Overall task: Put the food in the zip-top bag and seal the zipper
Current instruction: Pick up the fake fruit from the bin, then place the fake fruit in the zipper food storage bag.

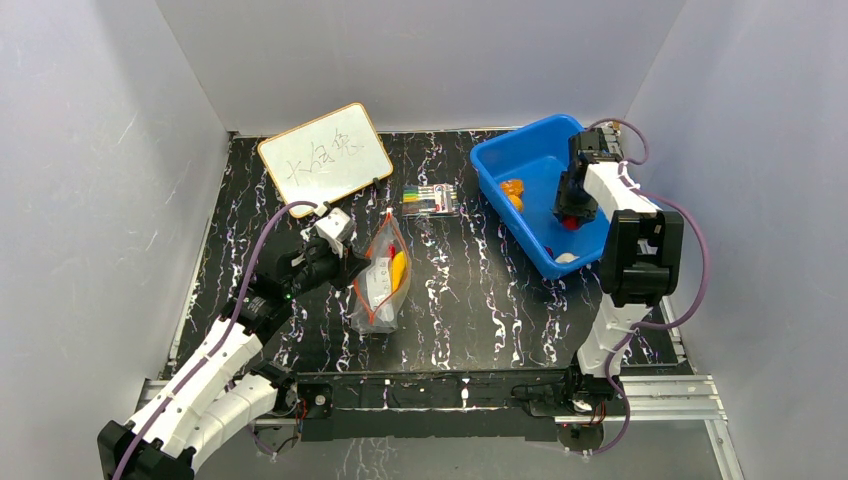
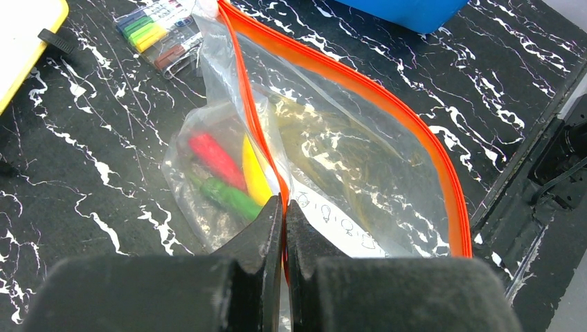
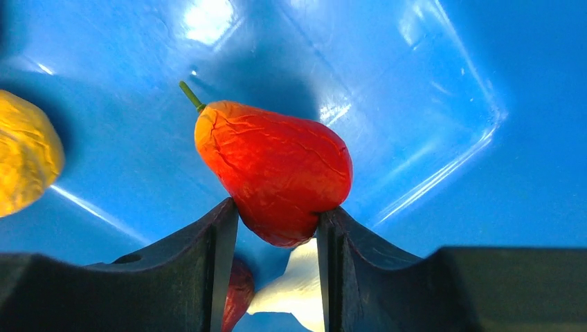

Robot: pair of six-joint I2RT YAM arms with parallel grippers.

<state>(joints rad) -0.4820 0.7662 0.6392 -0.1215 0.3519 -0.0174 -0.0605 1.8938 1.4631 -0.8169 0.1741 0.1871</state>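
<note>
- Left gripper: clenched. I see its two fingers pressed together on the orange-red zipper partway along the left edge of the bag's mouth.
- Zip-top bag: clear pouch lying on the black marbled table, left of centre, just ahead of the left arm. The mouth gapes, with the two zipper edges bowed apart.
- Contents of the bag, seen through the plastic: red chili, yellow banana and green pepper, bunched together to the left of the pinched edge.
- Marker pack: on the table beyond the bag's far end, outside it.
- Whiteboard: yellow-framed, at the far left of the table.
- Right gripper: grasping. Both fingers touch the lower sides of the red fruit, whose green stalk points up and away.
- Blue tub: at the far right of the table; the right gripper and red fruit are inside it.
- Orange fruit: in the tub, apart from the red fruit.
- White piece: on the tub floor, below the fingers. A dark red item beside it I cannot identify.
</note>
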